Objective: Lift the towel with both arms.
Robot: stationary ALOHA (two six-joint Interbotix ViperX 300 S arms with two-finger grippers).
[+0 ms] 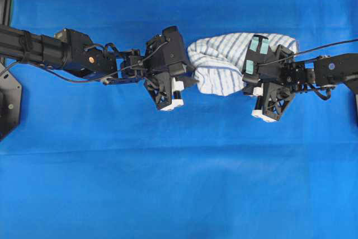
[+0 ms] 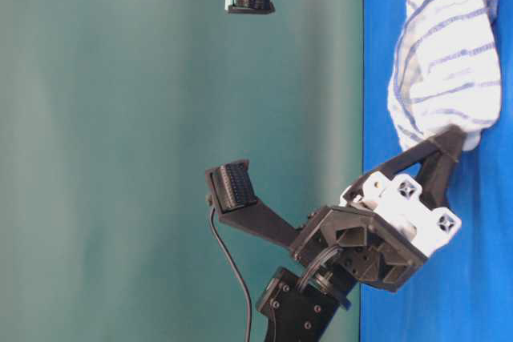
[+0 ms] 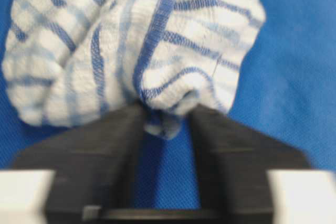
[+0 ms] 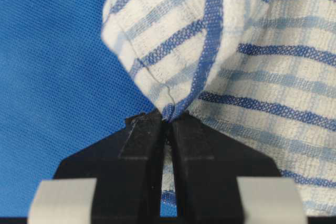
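Your left gripper (image 3: 165, 121) is pinching a bunched fold at the towel's (image 1: 224, 60) left end, jaws nearly together. The towel is lying crumpled on the blue cloth (image 1: 179, 183), nearer its far edge. Your right gripper (image 4: 167, 121) is clamping tight on a fold near the middle of the near edge.

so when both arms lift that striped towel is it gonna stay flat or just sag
Probably sag: the towel is already bunched in soft folds on the blue cloth. It looks light and thin. The left gripper and right gripper each pinch only a small tuck, so an edge could slip free.
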